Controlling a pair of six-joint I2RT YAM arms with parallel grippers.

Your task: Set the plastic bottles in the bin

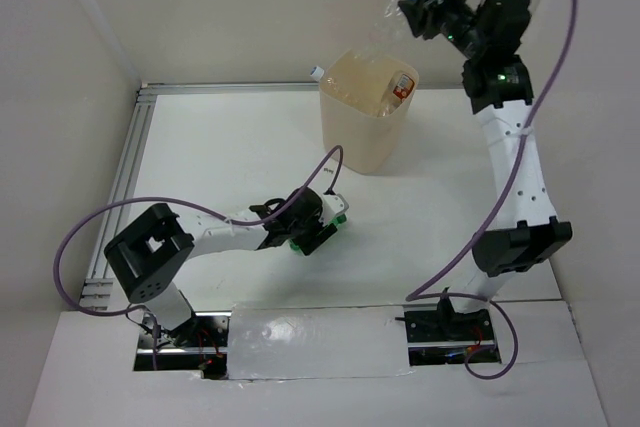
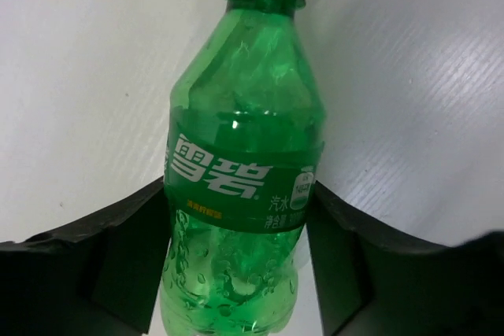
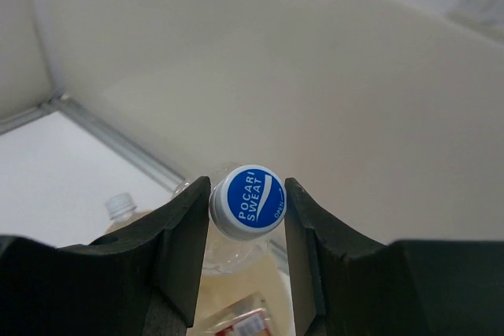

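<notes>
A green plastic bottle (image 2: 240,155) with a green label and green cap lies on the white table between the fingers of my left gripper (image 2: 239,194), which is closing on its middle. In the top view the left gripper (image 1: 322,224) is at mid-table, with green showing at its tip (image 1: 341,217). My right gripper (image 3: 246,190) is shut on the blue-capped neck of a clear bottle (image 3: 248,201). It holds that clear bottle (image 1: 388,22) high over the cream bin (image 1: 368,122). The bin holds a red-labelled bottle (image 1: 403,85) and a clear bottle whose cap (image 1: 315,72) pokes over its rim.
Pale walls enclose the table at the back and left. A metal rail (image 1: 125,172) runs along the left edge. Purple cables (image 1: 90,227) loop off both arms. In the right wrist view the bin (image 3: 228,293) lies below, with a white cap (image 3: 120,206) and a red label (image 3: 248,326) inside.
</notes>
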